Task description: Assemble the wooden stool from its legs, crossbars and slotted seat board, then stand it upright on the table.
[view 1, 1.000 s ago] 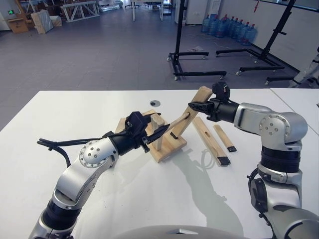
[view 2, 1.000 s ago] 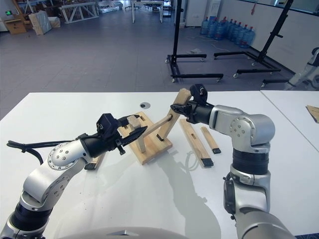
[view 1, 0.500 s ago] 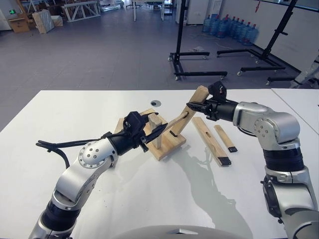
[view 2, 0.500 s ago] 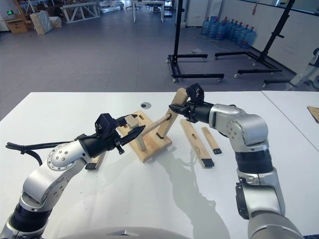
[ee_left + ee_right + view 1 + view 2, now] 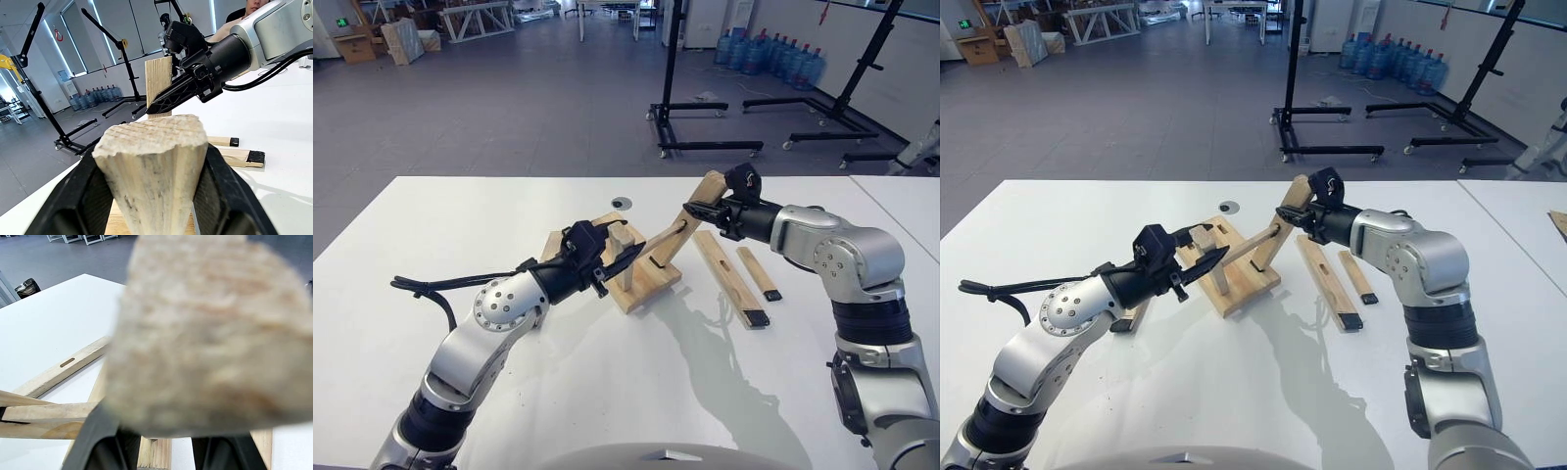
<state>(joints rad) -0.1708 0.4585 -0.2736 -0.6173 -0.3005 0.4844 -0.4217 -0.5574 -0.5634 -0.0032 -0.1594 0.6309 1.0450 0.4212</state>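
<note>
Two grips: your left gripper [image 5: 625, 257] fingers clamp the upright leg [image 5: 626, 282], likely bracing the seat board [image 5: 651, 284], while your right gripper [image 5: 693, 209] fingers pinch the tilted leg [image 5: 674, 240] for seating.

The pale wooden seat board [image 5: 646, 284] lies flat on the worktop at frame centre. A short leg [image 5: 623, 257] stands upright on it, and a longer leg [image 5: 709, 188] leans tilted. Right of centre lie a long bar [image 5: 729, 281] and a short bar [image 5: 756, 272].
</note>
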